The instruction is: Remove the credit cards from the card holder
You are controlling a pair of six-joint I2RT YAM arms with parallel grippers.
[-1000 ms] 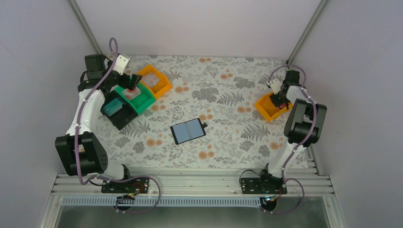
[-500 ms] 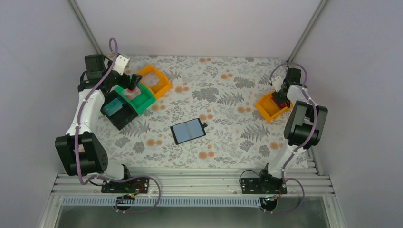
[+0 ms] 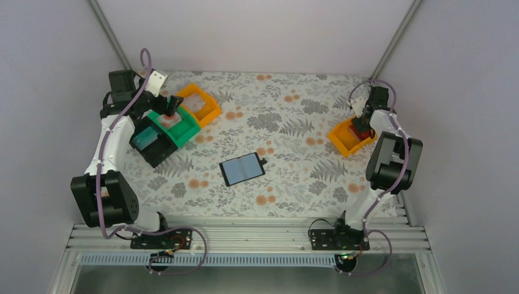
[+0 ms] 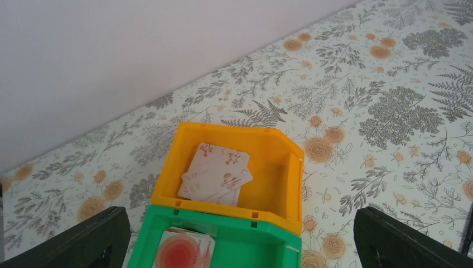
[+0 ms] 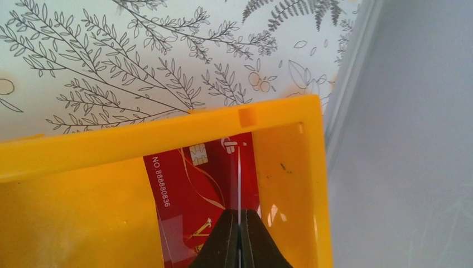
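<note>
The black card holder [image 3: 242,169] lies unfolded in the middle of the table, apart from both arms. My right gripper [image 5: 239,223] hangs inside the right orange tray [image 5: 83,148], shut on a thin credit card [image 5: 239,178] seen edge-on. A red credit card [image 5: 189,190] lies flat on that tray's floor below it. My left gripper [image 4: 242,245] stands wide open above the left trays, with nothing between its fingers [image 4: 83,240]. Pale credit cards [image 4: 216,173] lie in the left orange tray [image 4: 279,167]. A card with a red circle [image 4: 184,251] lies in the green tray [image 4: 251,240].
A black tray [image 3: 154,144] with a bluish card [image 3: 145,139] sits beside the green tray at the left. The right orange tray [image 3: 350,136] stands close to the right wall and the table's metal edge [image 5: 348,84].
The right gripper's jaws have closed inside the right orange tray, and its wrist has shifted slightly back. The left arm and the card holder have not moved.
</note>
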